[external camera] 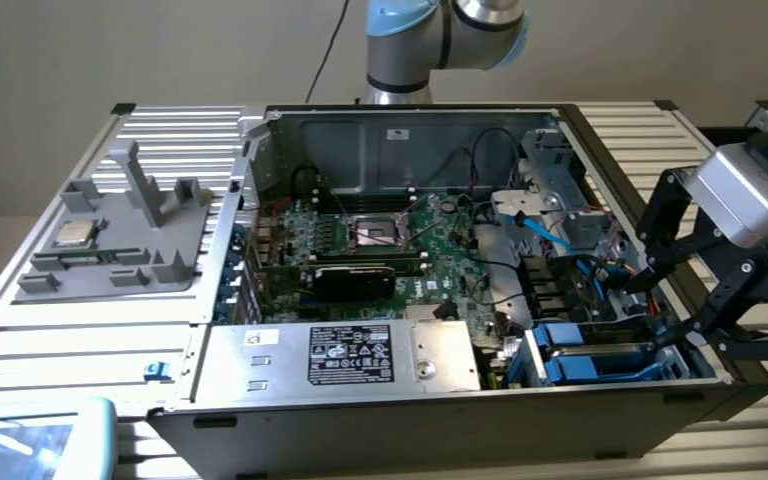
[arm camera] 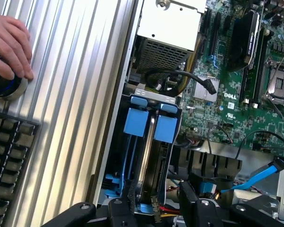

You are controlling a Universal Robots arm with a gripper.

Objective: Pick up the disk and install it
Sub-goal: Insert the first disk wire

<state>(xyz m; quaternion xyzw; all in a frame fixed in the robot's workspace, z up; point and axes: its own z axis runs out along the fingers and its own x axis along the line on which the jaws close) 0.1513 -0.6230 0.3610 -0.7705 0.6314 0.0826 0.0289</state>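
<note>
The disk (arm camera: pixel 157 163), on edge in its blue carrier, sits in the drive bay at the corner of the open computer case (external camera: pixel 398 410). A second blue carrier tab (arm camera: pixel 135 122) stands beside it. In the exterior view the blue carriers (external camera: pixel 595 365) show in the case's near corner, on the exterior view's right. My gripper (arm camera: pixel 161 202) hovers just over the near end of the bay, its black fingers (arm camera: pixel 132 203) apart on either side of the carrier end and gripping nothing. From outside, the gripper (external camera: pixel 658 312) hangs above the case's right wall.
A silver power supply box with a black label (external camera: pixel 357 355) lies beside the bay, with the green motherboard (external camera: pixel 384 240) behind it. A grey fixture holding a CPU chip (external camera: pixel 75 235) sits at the exterior view's left. A person's hand (arm camera: pixel 9 42) rests on a round knob near a keyboard (arm camera: pixel 7 161).
</note>
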